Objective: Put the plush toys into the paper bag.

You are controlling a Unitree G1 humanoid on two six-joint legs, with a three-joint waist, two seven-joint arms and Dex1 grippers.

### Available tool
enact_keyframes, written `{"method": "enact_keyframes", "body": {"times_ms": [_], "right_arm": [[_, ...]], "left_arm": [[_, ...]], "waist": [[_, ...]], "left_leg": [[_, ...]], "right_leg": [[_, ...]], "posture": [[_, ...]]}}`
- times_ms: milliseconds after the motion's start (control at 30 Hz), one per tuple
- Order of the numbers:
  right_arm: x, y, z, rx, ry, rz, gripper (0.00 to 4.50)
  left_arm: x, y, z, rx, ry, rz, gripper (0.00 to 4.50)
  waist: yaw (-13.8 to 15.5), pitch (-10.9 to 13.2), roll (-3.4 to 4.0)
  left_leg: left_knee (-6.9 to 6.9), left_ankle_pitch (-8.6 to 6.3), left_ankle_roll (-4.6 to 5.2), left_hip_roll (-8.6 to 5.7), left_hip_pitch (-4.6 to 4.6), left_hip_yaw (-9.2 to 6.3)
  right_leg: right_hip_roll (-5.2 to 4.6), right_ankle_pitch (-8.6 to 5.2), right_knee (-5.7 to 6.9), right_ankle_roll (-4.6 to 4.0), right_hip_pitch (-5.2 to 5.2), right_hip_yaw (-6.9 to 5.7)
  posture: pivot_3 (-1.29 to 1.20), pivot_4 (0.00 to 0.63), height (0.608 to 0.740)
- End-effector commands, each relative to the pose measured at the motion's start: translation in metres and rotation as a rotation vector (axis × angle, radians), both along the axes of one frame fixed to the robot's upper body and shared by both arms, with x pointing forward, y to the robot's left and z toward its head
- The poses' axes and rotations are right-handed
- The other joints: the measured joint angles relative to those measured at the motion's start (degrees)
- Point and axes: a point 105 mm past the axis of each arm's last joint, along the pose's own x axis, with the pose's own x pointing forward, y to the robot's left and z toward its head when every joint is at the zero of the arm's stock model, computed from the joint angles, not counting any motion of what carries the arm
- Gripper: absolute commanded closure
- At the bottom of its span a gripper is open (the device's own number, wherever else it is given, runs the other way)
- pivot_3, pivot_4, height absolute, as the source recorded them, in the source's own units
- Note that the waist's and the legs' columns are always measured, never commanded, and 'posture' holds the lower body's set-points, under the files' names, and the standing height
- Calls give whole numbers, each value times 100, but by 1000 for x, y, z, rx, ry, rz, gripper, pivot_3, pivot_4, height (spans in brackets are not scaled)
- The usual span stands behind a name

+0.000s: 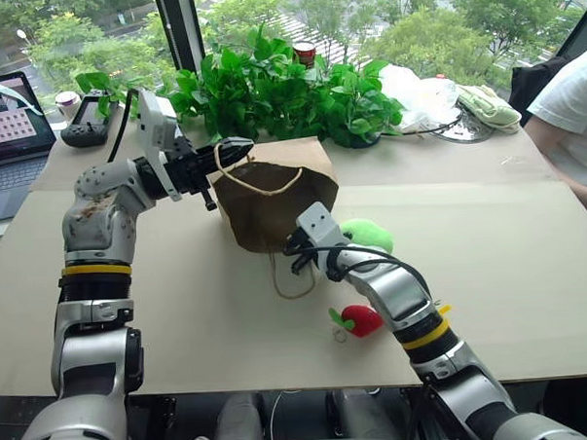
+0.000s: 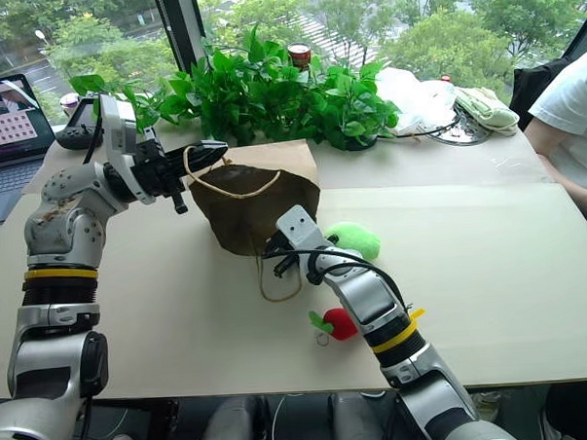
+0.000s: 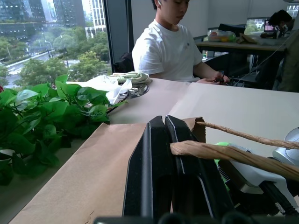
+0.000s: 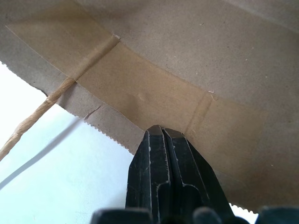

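Note:
The brown paper bag [image 1: 273,197] lies on its side on the table, its mouth towards me. My left gripper [image 1: 240,146] is shut on the bag's upper cord handle [image 3: 224,154] and holds it up. My right gripper [image 1: 293,247] is shut, with its tips against the taped strip [image 4: 154,100] along the bag's lower rim. I cannot tell whether paper is pinched there. The light-green plush toy [image 1: 367,234] lies just right of the bag, behind my right wrist. The red chili plush toy [image 1: 361,320] lies nearer the front edge, under my right forearm.
Leafy plants [image 1: 278,84] stand right behind the bag. A white plastic bag [image 1: 419,93] and a folded cloth [image 1: 488,104] lie at the back right. A person in a white shirt [image 1: 571,101] sits at the right edge. A laptop [image 1: 7,135] is at the far left.

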Motion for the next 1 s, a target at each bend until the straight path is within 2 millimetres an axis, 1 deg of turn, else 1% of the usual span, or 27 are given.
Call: {"method": "enact_keyframes", "body": {"times_ms": [33, 67, 200, 233, 267, 333, 400, 467, 567, 667, 700, 767, 800, 900, 933, 1000], "right_arm": [[1, -8, 13, 51, 2, -37, 4457], [-2, -9, 26, 80, -22, -22, 4457], [-14, -13, 57, 129, -98, 44, 4457], [-19, -17, 69, 169, -116, 57, 4457], [-22, -19, 77, 196, -126, 65, 4457], [-29, -25, 87, 221, -138, 75, 4457], [-32, -39, 99, 259, -147, 58, 4457], [-33, -51, 106, 281, -149, 34, 4457], [-29, -85, 102, 207, -138, -51, 3661], [-25, -106, 95, 167, -110, -103, 2620], [-24, -112, 88, 143, -85, -122, 2344], [-24, -118, 78, 100, -46, -135, 1589], [-26, -119, 73, 80, -27, -129, 1340], [-32, -117, 54, 59, 46, -105, 232], [-34, -116, 50, 56, 59, -99, 39], [-33, -117, 45, 43, 70, -110, 39]], "left_arm": [[-8, -7, 8, 8, -48, -32, 4500], [-8, -7, 8, 7, -46, -32, 4500], [-5, -5, 7, -8, -34, -13, 4500], [-4, -5, 6, -9, -31, -10, 4500], [-4, -5, 5, -9, -30, -9, 4500], [-4, -5, 4, -9, -27, -10, 4500], [-3, -5, 3, -11, -24, -8, 4500], [-3, -5, 3, -12, -23, -6, 4500], [-3, -5, 3, -15, -22, -7, 4500], [-3, -5, 1, -10, -22, -9, 4500], [-3, -5, 1, -10, -21, -8, 4500], [-3, -5, 1, -11, -20, -8, 4500], [-3, -5, 1, -11, -20, -8, 4500], [-3, -5, 2, -8, -24, -8, 4500], [-3, -5, 2, -7, -25, -8, 4500], [-3, -5, 2, -8, -26, -8, 4500]], "waist": [[5, 0, 0], [9, 0, 0], [15, 1, 0], [14, 1, 0], [15, 1, 0], [15, 1, 0], [12, 1, 0], [14, 1, 0], [15, 1, 0], [24, 1, 0], [22, 1, 0], [6, 1, 0], [-4, 1, 1], [0, 1, 1], [-1, 1, 1], [-2, 1, 1]], "left_leg": [[0, 0, 0, 0, 0, 0], [0, 0, 0, 0, -1, 0], [1, 0, -1, 0, -24, -1], [0, 0, -1, 0, -24, -1], [0, 0, -1, 0, -24, -1], [-4, 0, 0, 0, -24, -3], [-5, 0, 0, 0, -23, -3], [-5, 0, 0, 0, -23, -3], [-4, 0, 0, -1, -23, -3], [-5, 0, 0, -2, -23, -3], [-5, 0, 0, -2, -23, -3], [-7, 0, 0, -2, -23, -3], [-7, 0, 0, -2, -23, -3], [-12, 0, 0, -2, -20, -4], [-13, 0, 0, -2, -20, -4], [-12, 0, 0, -3, -21, -4]], "right_leg": [[0, 0, 0, 0, -1, 0], [0, 0, 0, 0, -1, 0], [-1, 0, -3, 0, -18, -2], [-1, 0, -4, 0, -18, -2], [-1, 0, -5, 0, -17, -2], [-1, 0, -6, 0, -17, -5], [-1, 0, -7, 0, -17, -5], [-1, 0, -8, 0, -17, -4], [-1, 0, -9, 0, -15, -4], [-2, 0, -12, 0, -14, -4], [-2, 0, -13, 0, -15, -4], [-1, 0, -13, 0, -16, -2], [-1, 0, -13, 0, -16, -2], [0, -1, -14, -1, -16, -1], [0, -1, -13, -1, -16, 0], [0, -1, -14, -1, -16, 0]], "posture": [[0, 150, 740], [0, 150, 740], [0, 150, 740], [0, 150, 740], [0, 150, 740], [0, 150, 740], [0, 150, 740], [0, 150, 740], [0, 150, 740], [0, 150, 740], [0, 150, 740], [0, 150, 740], [0, 150, 740], [0, 150, 740], [0, 150, 740], [0, 150, 740]]}}
